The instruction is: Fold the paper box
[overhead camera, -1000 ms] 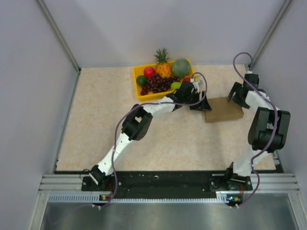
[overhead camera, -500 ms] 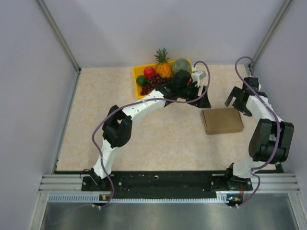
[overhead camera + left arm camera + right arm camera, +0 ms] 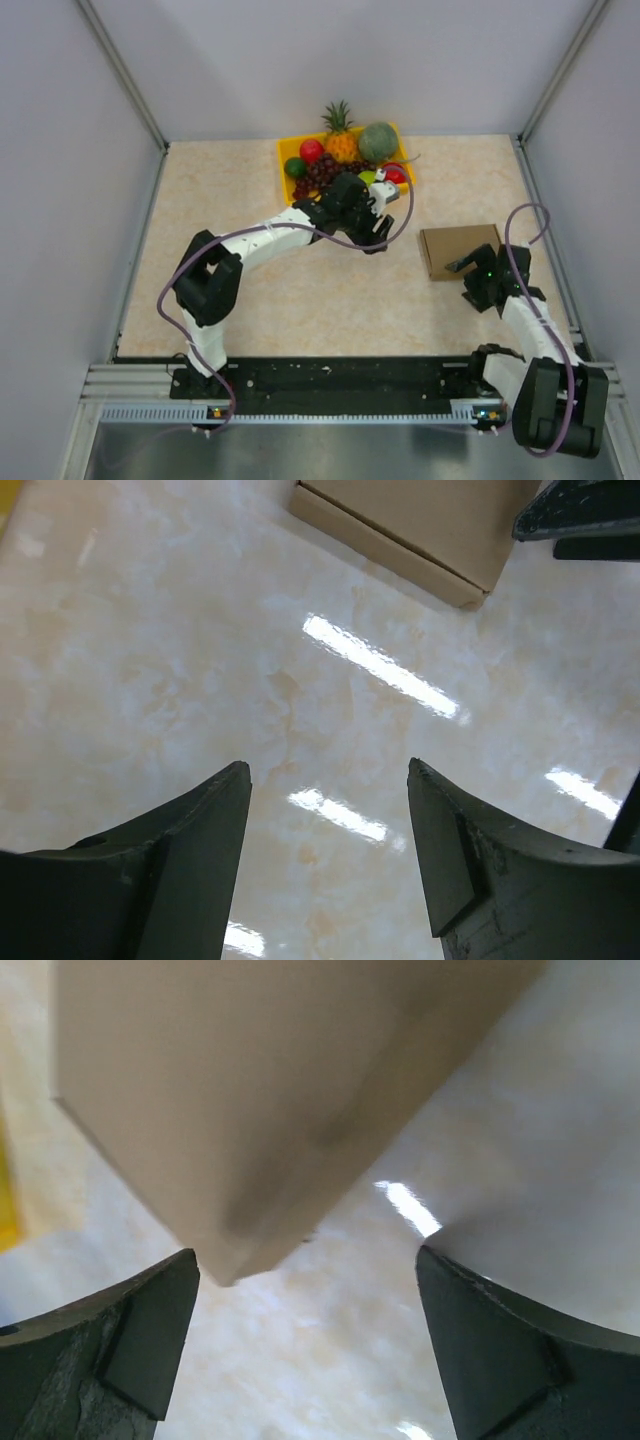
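Brown cardboard is light and the counter (image 3: 200,200) is glossy, so the main risk, as I judge it, is a stray nudge. The right jaws hang spread wide with the near corner of the paper box (image 3: 458,250) lying just ahead of their tips. A careless sweep there would skate the carton sideways or spin it. The left jaws are also spread, over bare counter, with the box apart from them. A second worry is the lid: if its tabs are not fully tucked, it could spring up. Whether they are tucked cannot be told from these views. The left arm's cable loops close to the yellow fruit tray (image 3: 284,172) and might catch on it.

The box lies on the right half of the counter, apart from the tray. It looks like a closed, shallow rectangular carton, plain brown, with its top flat and its edges square. No loose flap shows.
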Controlling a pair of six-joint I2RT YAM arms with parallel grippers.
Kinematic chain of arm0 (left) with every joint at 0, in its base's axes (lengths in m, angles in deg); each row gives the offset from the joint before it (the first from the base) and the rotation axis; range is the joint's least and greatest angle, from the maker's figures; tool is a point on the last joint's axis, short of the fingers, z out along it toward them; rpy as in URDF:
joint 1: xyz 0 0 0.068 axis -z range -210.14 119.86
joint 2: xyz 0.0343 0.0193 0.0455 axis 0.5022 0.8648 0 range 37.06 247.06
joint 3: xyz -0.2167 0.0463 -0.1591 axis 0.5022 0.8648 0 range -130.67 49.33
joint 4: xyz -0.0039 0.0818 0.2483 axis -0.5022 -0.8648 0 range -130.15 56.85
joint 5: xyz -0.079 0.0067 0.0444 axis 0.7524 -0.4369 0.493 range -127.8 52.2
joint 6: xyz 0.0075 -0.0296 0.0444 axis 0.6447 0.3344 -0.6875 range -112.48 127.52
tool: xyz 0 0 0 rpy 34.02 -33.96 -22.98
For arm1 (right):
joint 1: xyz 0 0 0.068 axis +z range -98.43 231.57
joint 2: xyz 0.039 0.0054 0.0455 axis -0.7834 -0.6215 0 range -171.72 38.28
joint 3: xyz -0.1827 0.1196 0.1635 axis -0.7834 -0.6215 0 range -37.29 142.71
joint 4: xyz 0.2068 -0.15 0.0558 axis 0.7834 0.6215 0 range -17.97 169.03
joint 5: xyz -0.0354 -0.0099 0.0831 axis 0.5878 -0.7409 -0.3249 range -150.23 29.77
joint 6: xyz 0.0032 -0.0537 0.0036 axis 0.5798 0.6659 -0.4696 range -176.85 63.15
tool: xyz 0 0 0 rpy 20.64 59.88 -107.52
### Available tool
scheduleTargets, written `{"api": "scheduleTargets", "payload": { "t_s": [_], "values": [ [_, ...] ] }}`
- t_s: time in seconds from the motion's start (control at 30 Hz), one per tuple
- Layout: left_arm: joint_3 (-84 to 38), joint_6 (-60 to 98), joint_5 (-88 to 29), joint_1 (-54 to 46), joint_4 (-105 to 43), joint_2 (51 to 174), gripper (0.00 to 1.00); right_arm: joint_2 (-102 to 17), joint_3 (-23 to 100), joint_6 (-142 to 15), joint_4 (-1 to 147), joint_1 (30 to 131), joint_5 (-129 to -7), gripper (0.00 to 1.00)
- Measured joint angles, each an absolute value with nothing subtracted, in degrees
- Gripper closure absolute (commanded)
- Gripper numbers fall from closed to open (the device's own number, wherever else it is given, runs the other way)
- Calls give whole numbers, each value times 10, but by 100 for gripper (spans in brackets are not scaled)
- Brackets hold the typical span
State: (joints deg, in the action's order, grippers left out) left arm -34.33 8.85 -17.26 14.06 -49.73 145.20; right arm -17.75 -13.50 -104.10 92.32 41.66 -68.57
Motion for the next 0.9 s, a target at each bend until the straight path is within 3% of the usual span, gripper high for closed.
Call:
{"api": "scheduleTargets", "payload": {
  "t_s": [0.13, 0.33, 0.4, 0.53, 0.9],
  "values": [
    [-343, 37, -204, 136, -506, 1441, 35, -185, -187, -1119, 795, 416, -723, 25],
    [-277, 69, -203, 108, -488, 1376, 40, -250, -223, -1211, 632, 416, -740, 30],
    [-231, 97, -198, 102, -474, 1333, 43, -272, -223, -1227, 601, 416, -734, 40],
    [-158, 155, -176, 105, -446, 1245, 45, -320, -220, -1251, 551, 416, -714, 43],
    [22, 227, -150, 108, -449, 952, 49, -585, -27, -1222, 450, 412, -730, 53]
  ]
}}
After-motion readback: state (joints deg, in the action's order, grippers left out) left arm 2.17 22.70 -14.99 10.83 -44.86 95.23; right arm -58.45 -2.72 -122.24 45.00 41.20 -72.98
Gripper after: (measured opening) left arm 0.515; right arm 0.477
